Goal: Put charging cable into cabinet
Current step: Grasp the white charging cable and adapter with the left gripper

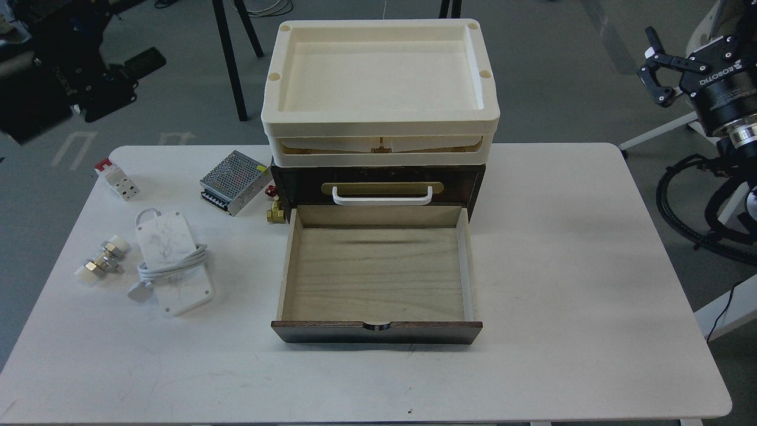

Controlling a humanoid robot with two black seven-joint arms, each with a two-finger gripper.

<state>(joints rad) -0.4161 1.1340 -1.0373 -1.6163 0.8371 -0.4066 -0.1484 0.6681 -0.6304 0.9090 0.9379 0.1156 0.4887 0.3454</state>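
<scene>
The charging cable (171,263), a flat white block with a cord wrapped round its middle and a plug at its front left, lies on the left of the white table (591,266). The cabinet (378,184) stands mid-table, a dark brown box. Its light-wood drawer (378,278) is pulled out toward me and is empty. My left gripper (127,65) is a dark blur at the top left, well behind the table's edge. My right gripper (689,50) is at the top right, off the table, with its fingers spread and nothing between them.
Cream trays (378,127) are stacked on the cabinet. A metal mesh power supply box (233,180) and a brass fitting (274,211) sit left of the cabinet. A white block with a red part (116,179) and metal fittings (100,260) lie near the cable.
</scene>
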